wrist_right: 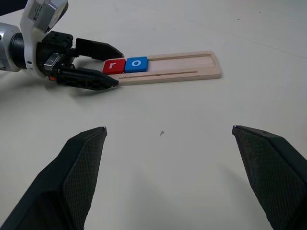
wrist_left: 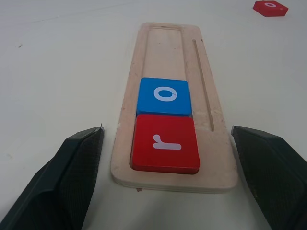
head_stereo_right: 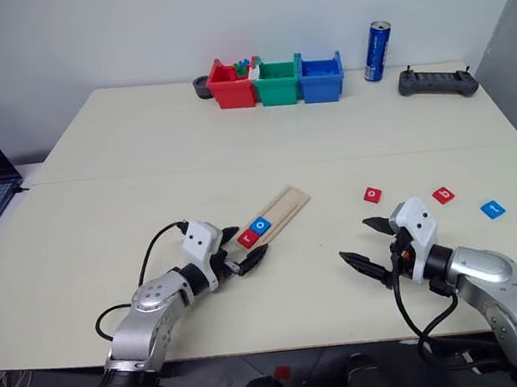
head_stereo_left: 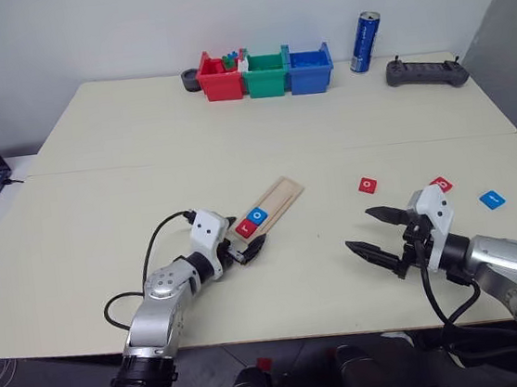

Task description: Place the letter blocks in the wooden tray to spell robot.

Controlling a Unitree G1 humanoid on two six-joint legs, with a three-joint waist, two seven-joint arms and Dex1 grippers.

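Left claw: wide, fingers either side of long pale wooden tray's near end.
Tray: red square "r" block, blue square "o" block just beyond.
Right claw: wide, empty, over cream counter.

Table w/ tray, tiles

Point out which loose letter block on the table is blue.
The blue block, farthest to the robot's right, beyond the right gripper. The other two loose blocks are red.
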